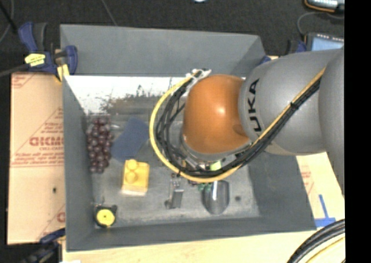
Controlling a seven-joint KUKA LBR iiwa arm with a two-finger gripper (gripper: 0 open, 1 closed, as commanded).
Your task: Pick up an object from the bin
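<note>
My gripper (174,196) pokes out as a grey metal tip from under the arm, low over the bin floor at the front middle. Just to its right lies a shiny grey rounded thing (215,197), partly hidden under the arm. A yellow toy block (135,176) with two studs lies a short way to the gripper's left, apart from it. Nothing shows in the gripper's grasp.
A bunch of dark purple grapes (98,145) lies along the left wall, with a flat blue piece (131,138) beside it. A small yellow tape measure (105,216) sits in the front left corner. The arm and its orange cover hide the bin's middle and right.
</note>
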